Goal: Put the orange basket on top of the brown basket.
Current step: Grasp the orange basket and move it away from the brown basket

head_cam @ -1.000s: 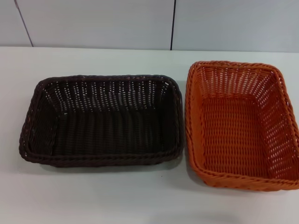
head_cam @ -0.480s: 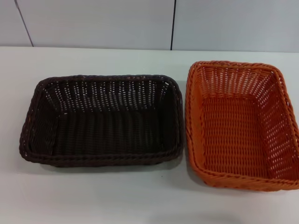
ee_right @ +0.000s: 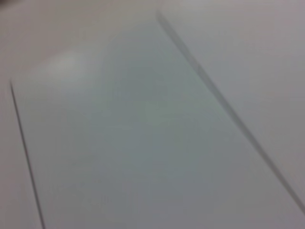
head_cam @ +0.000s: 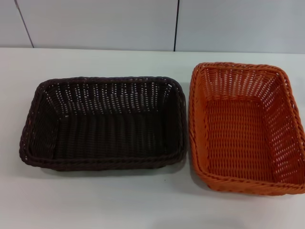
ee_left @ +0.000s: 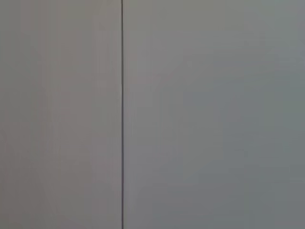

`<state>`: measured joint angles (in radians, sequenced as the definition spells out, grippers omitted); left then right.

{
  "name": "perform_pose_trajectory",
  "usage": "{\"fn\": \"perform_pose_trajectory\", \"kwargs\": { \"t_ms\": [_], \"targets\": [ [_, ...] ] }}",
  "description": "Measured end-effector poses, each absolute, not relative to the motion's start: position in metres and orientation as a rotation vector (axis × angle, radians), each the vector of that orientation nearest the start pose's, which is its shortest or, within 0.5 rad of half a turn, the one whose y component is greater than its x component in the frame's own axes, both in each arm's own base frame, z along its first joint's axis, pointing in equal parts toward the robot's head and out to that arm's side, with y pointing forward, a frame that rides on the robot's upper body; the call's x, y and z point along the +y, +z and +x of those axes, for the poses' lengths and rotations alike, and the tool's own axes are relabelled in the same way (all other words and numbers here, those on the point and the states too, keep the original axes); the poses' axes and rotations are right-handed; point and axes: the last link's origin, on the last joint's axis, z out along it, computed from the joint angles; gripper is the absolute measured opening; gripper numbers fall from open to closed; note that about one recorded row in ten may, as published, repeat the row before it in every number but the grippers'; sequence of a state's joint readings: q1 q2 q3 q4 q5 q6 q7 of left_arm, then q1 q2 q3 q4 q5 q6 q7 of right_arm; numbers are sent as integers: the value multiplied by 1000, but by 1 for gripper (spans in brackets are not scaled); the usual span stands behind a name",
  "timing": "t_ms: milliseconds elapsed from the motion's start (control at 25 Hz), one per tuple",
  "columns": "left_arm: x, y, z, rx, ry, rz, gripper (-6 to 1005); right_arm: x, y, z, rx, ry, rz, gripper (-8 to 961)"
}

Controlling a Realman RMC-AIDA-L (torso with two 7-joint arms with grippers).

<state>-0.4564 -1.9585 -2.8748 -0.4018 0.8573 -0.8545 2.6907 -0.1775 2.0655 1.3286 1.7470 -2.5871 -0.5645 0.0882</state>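
The orange basket (head_cam: pixel 245 78) sits on the white table at the right of the head view, its right rim running out of the picture. The brown basket (head_cam: pixel 102 162) rests just to its left, side by side with it and nearly touching. Both are upright and hold nothing. Neither gripper appears in the head view. The left wrist view and the right wrist view show only pale panels with dark seams.
The white table (head_cam: pixel 95 200) extends in front of and behind the baskets. A grey panelled wall (head_cam: pixel 95 24) with a dark vertical seam stands behind the table's far edge.
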Motion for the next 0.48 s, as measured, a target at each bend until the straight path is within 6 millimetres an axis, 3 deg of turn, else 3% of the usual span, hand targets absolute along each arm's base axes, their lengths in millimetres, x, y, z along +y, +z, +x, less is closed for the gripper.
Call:
{"fn": "perform_pose_trajectory", "kwargs": {
  "t_ms": [240, 480],
  "targets": [
    [347, 191, -420, -589, -484, -1092, 635, 306, 160, 139, 602, 1140, -1360, 771],
    [346, 189, -420, -592, -484, -1092, 634, 321, 170, 141, 739, 931, -1480, 773]
  ]
}}
